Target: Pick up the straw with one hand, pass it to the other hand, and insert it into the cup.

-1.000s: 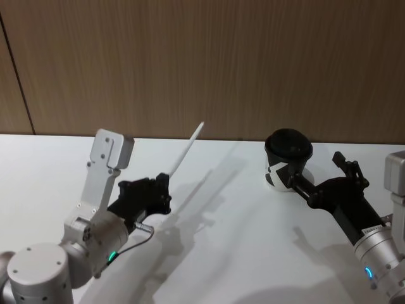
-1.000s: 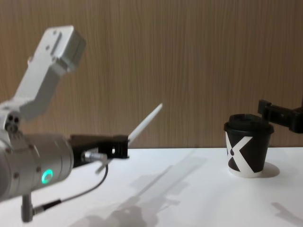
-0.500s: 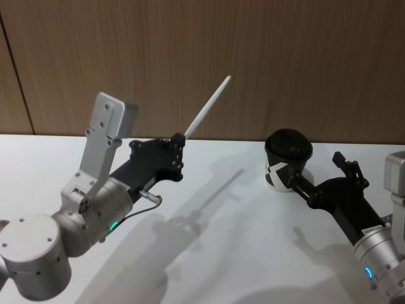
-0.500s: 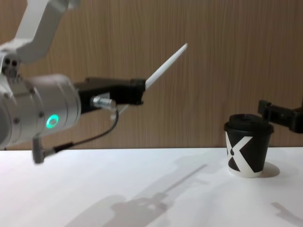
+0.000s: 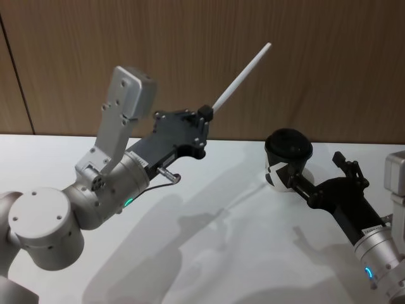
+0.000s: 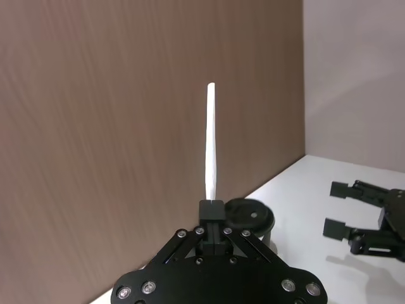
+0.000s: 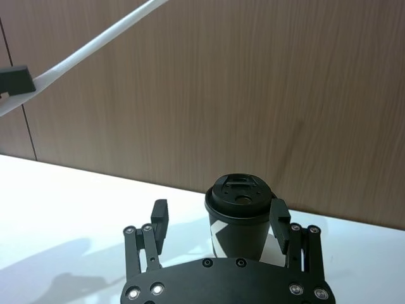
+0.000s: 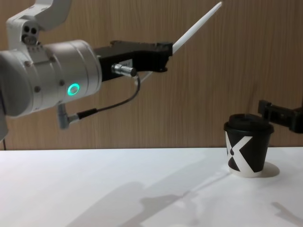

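Head view: straw is high above the counter, tilted up and toward the right side, free end against the wood wall. Left tool is clamped partway up its length; fingers closed to straw width. Left wrist view shows a long part standing clear beyond the fingertips.

Cup stands upright on the counter, lid on, well below and to the right of the straw. Right tool is low beside the cup, spread wide, holding nothing. Right wrist view lines the cup up between its 2 fingers; whether they flank it or stop short, I cannot tell.

Step in hand (judgement): carry to handover; transfer not yet made.

Risks:
1. Grip partway along a thin, light tube. Any swing or stop could pivot it in the fingers, so the angle offered may drift.
2. Right tool must lift away close past the cup. A clipped lid or wall would shift or tip it.
3. Thin target for a wide-open tool. A slight misalignment means closing on air.
4. Left letting go before right has closed drops the straw.
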Tool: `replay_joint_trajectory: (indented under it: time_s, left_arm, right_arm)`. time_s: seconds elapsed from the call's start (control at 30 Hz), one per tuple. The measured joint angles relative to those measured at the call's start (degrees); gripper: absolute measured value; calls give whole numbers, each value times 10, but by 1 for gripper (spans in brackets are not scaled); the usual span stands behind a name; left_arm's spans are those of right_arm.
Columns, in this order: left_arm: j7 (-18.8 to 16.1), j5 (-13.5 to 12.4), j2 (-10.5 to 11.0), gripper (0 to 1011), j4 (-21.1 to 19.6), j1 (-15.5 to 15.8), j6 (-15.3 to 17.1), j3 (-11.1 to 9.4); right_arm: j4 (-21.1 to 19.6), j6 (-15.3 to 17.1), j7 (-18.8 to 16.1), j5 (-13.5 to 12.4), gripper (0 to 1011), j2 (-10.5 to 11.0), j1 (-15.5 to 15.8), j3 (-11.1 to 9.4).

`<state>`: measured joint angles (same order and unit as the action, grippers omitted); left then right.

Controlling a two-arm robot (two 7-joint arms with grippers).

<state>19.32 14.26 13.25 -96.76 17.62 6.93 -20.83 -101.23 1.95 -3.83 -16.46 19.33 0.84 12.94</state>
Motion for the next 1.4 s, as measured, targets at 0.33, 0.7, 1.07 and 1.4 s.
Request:
replay_joint_trajectory:
  time_s: [0.33,0.7,1.07,1.4]
  left_arm:
    - [14,1,-1,0,15,21,-21,-12]
    - [20,2,-2,0,22,31,-31,-19]
    - [23,3,-3,0,25,36,-35,-21]
    - [24,3,-3,0,26,37,-36,-22]
  right_arm:
    - [0,0,0,0,1001,0,0,0]
    - [0,0,0,0,1001,0,0,0]
    - [0,0,0,0,1001,0,0,0]
    - [-1,0,-3,0,1001,0,-1,0]
